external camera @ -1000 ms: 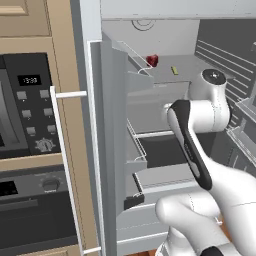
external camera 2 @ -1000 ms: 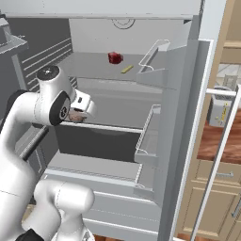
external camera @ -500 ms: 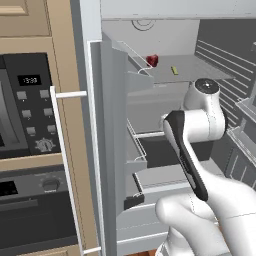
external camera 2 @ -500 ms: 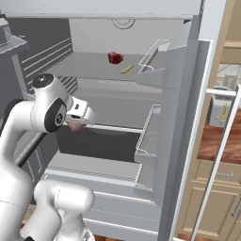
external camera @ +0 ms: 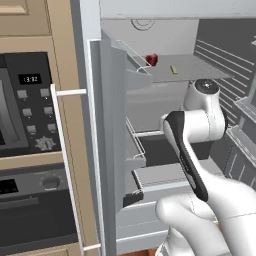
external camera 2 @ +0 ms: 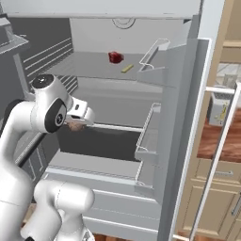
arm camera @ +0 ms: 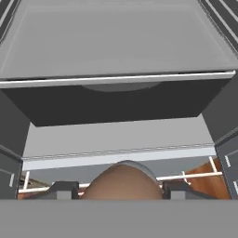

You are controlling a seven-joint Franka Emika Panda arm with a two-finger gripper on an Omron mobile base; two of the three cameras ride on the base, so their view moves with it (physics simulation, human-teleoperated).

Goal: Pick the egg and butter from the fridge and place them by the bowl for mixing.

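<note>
My gripper point(arm camera: 120, 189) is shut on a brown egg point(arm camera: 122, 179), whose rounded top bulges between the two dark fingertips point(arm camera: 60, 189). In the right base view the gripper point(external camera 2: 75, 124) holds the egg point(external camera 2: 74, 126) in front of the open fridge point(external camera 2: 184, 117), just above its middle shelf edge. The butter point(external camera 2: 127, 68), a small yellow stick, lies on the upper shelf beside a red item point(external camera 2: 114, 57). The left base view also shows the butter point(external camera: 173, 69) on that shelf. The bowl is out of view.
The fridge door point(external camera: 112, 130) stands open at the left with wire-railed bins point(external camera: 135, 145); black built-in ovens point(external camera: 30, 115) sit beyond it. A dark drawer space point(arm camera: 116, 104) lies under the middle shelf. A wooden cabinet point(external camera 2: 221, 188) stands at the right.
The hand with the egg has sunk a little and drawn back from the fridge interior. The butter and the red item have stayed in place.
</note>
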